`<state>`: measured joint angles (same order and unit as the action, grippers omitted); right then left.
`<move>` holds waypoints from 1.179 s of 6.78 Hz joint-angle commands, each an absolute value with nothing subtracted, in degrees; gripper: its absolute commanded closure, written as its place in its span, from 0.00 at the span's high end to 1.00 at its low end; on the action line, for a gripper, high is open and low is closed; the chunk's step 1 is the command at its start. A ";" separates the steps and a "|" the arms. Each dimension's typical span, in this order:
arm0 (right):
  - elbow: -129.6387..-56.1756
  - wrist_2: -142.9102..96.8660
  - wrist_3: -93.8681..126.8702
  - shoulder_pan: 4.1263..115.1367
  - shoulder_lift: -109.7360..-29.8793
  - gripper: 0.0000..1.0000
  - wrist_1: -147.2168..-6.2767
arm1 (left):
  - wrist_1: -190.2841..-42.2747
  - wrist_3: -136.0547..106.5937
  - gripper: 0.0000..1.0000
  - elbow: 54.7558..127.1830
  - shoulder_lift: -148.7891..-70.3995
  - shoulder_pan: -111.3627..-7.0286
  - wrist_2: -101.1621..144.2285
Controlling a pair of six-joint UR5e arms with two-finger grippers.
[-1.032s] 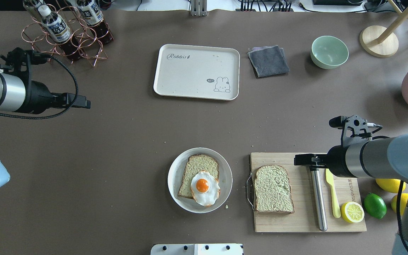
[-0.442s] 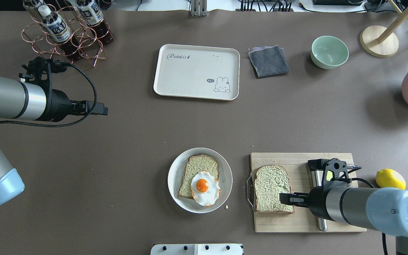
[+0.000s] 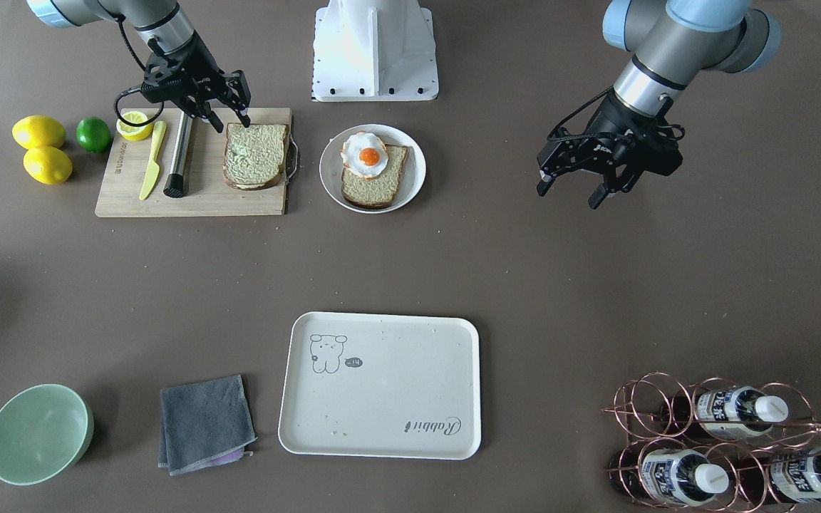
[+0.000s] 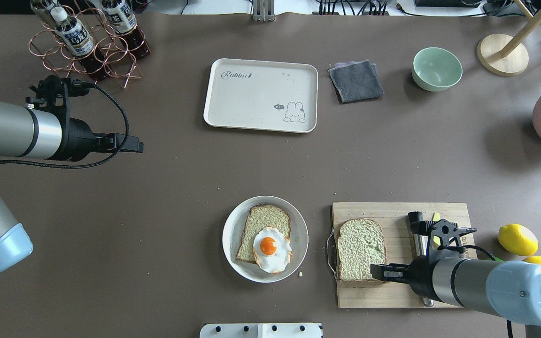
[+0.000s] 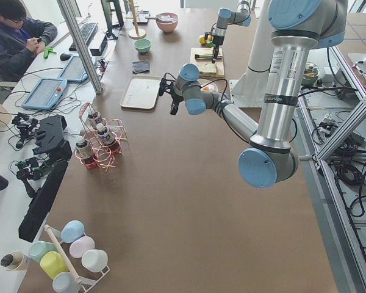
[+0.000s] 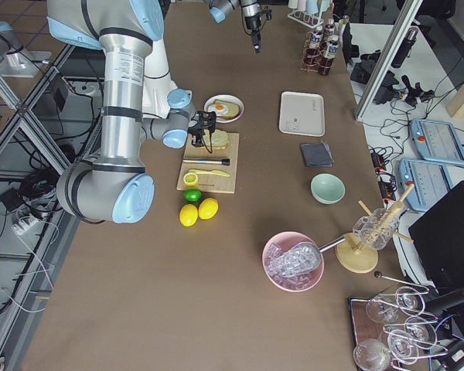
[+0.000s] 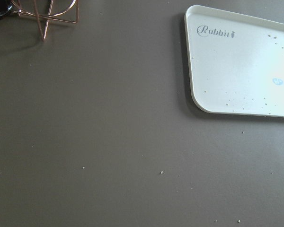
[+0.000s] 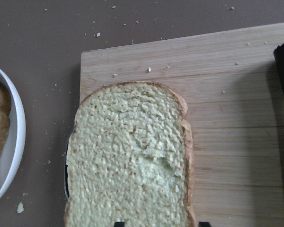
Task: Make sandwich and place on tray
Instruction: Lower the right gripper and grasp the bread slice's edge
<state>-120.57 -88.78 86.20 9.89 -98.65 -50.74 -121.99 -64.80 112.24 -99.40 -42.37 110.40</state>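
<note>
One bread slice (image 4: 361,249) lies on the wooden cutting board (image 4: 392,211); it also shows in the right wrist view (image 8: 128,161). My right gripper (image 4: 374,272) is open and hovers over the slice's near right corner, jaws either side of its right edge. A second slice (image 4: 263,221) with the fried egg (image 4: 271,248) on it sits on the round white plate (image 4: 301,234). The cream tray (image 4: 256,98) is bare at the far middle. My left gripper (image 3: 571,191) is open and empty over bare table, left of the tray (image 7: 241,71).
On the board lie a metal-handled tool (image 3: 179,160), a yellow knife (image 3: 150,160) and a lemon half (image 3: 132,125). Lemons (image 3: 40,146) and a lime (image 3: 93,133) lie beside it. A grey cloth (image 4: 356,80), a green bowl (image 4: 436,68) and a bottle rack (image 4: 87,42) stand at the far side.
My right gripper has swung from over the board's back part to the bread slice's near right corner. My left arm has moved right, further over the table.
</note>
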 commanded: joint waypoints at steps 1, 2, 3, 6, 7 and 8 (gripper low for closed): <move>-118.57 -88.68 86.13 9.84 -99.05 0.58 -48.69 | -121.99 -64.78 0.99 112.24 -99.40 -42.36 110.39; -118.56 -88.59 86.31 9.84 -98.70 0.57 -48.78 | -121.99 -64.78 0.99 112.24 -99.40 -42.36 110.39; -118.48 -88.59 86.31 9.84 -98.96 0.56 -48.78 | -121.99 -64.78 0.99 112.24 -99.49 -42.36 110.39; -117.95 -88.33 86.48 9.76 -98.61 0.47 -48.78 | -121.99 -64.69 0.99 112.24 -99.58 -42.36 110.48; -117.86 -88.33 86.40 9.76 -98.53 0.46 -48.87 | -121.99 -64.60 0.99 112.24 -99.58 -42.36 110.48; -117.77 -88.33 86.22 9.58 -98.44 0.39 -48.87 | -121.99 -64.51 0.99 112.24 -99.58 -42.45 110.48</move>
